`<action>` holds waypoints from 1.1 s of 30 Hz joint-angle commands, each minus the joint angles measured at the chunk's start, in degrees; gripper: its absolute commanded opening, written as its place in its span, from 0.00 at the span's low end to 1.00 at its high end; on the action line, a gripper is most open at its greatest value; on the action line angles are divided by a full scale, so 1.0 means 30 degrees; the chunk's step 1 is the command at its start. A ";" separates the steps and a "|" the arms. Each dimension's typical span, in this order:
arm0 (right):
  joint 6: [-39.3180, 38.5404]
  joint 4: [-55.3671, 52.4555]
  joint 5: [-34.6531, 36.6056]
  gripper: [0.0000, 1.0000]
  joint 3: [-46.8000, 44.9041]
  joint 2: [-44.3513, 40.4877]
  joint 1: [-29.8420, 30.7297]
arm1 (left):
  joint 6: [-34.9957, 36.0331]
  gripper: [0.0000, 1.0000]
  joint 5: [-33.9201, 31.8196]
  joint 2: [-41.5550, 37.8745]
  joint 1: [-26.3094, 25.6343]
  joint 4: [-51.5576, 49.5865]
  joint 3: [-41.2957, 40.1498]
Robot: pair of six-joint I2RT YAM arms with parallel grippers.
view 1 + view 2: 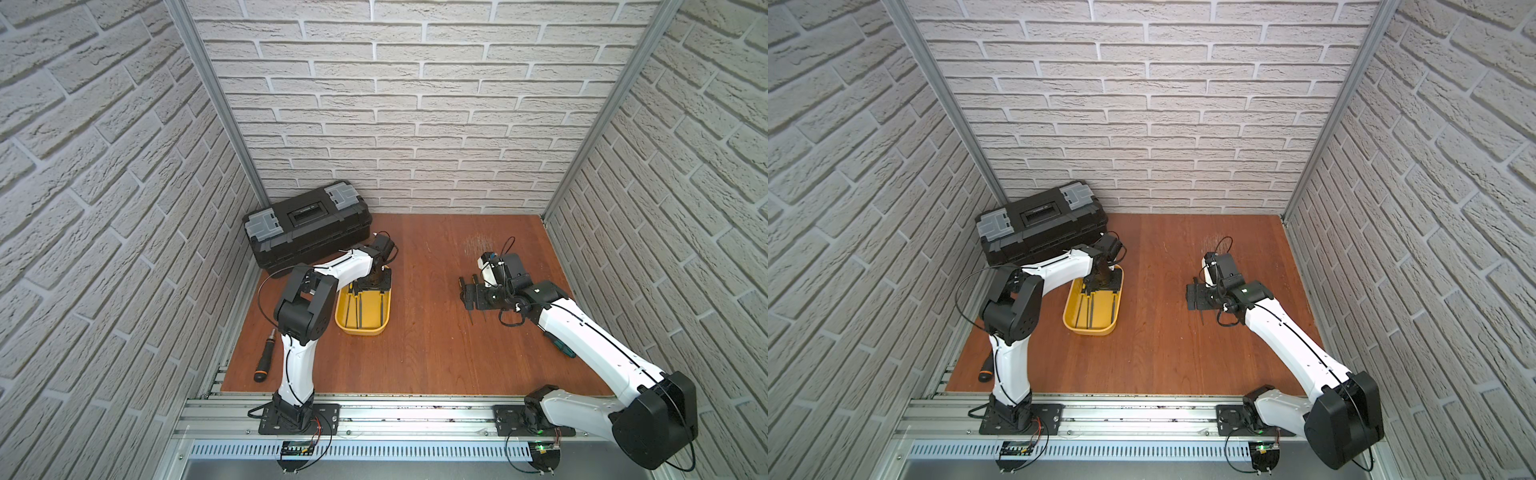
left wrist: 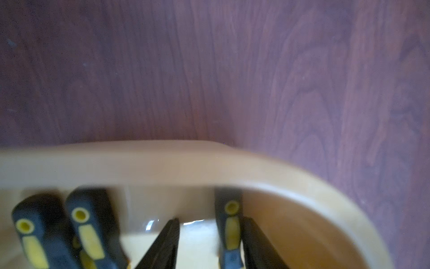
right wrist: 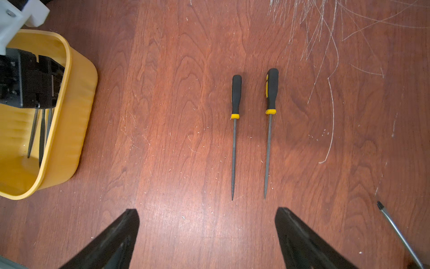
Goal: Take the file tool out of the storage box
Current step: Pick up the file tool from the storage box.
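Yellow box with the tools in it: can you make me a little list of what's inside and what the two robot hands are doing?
storage box: yellow, on the table
files in the box: four
left gripper: down in the box, jaws open, one on each side of one file handle
right gripper: open, empty, above the table
files on the table: two, side by side, in front of the right gripper
toolbox: black, lid shut, by the back wall

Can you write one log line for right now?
left hand: in storage box, straddling a file handle | right hand: open above two files on table
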 commanded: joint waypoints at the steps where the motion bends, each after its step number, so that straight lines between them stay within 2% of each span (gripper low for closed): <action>1: -0.0038 0.0304 0.0129 0.96 0.0015 -0.0307 -0.0075 | -0.0041 0.44 0.0139 0.0436 -0.0172 0.0182 0.0585; 3: -0.0028 0.0367 0.0085 0.96 -0.0031 -0.0361 -0.0086 | -0.0012 0.43 0.0098 0.0595 -0.0179 0.0139 0.0725; 5: -0.0028 0.0383 0.0085 0.96 -0.0043 -0.0387 -0.0085 | -0.0015 0.37 0.0079 0.0685 -0.0172 0.0124 0.0820; 10: -0.0086 0.0437 0.0059 0.96 -0.0075 -0.0409 -0.0081 | -0.0012 0.31 0.0036 0.0897 -0.0167 0.0109 0.0962; 13: -0.0087 0.0485 0.0056 0.96 -0.0075 -0.0401 -0.0084 | -0.0014 0.29 0.0070 0.1052 -0.0172 0.0109 0.1022; 18: -0.0086 0.0632 -0.0087 0.96 -0.0060 -0.0209 -0.0063 | 0.0024 0.18 0.0139 0.1134 -0.0200 -0.0007 0.1169; 23: -0.0078 0.0937 -0.0616 0.95 0.0013 -0.0057 -0.0086 | 0.0189 0.16 0.0138 0.0743 -0.0186 -0.0095 0.1082; 33: 0.0118 0.2890 -0.4374 0.92 -0.0280 -0.0083 0.0086 | -0.0185 0.15 0.0800 -0.1677 0.0219 0.0207 -0.0421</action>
